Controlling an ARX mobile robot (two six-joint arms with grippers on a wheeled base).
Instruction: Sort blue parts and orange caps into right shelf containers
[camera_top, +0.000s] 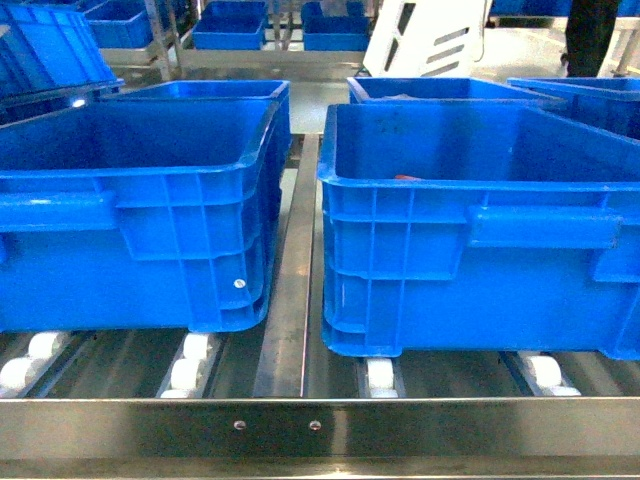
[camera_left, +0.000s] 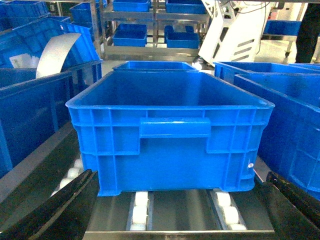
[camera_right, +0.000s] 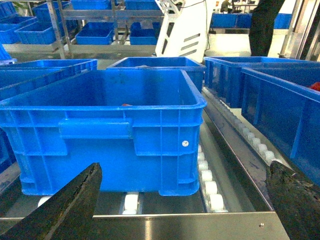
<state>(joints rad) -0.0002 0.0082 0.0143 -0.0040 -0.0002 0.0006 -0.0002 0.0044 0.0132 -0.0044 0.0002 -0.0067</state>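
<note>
two big blue plastic crates (camera_top: 470, 215) sit at the front edge of the shiny steel roller shelf (camera_top: 300, 425), and a small orange bit (camera_top: 408, 178) peeks inside the right one. the left gripper (camera_left: 170, 222) and right gripper (camera_right: 180, 210) are spread wide and hold nothing. i think the little caps and parts are light, hard and a bit slippery, so pinch them on their sides.

Crates (camera_top: 470, 230) are moulded in glossy blue ribbed plastic; the shelf (camera_top: 300, 425) is formed of brushed shiny steel with smooth white plastic rollers (camera_top: 380, 378).

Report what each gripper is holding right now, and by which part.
Nothing is held. The left gripper and the right gripper both stand open with nothing between the fingers, each facing a blue crate on the shelf.
</note>
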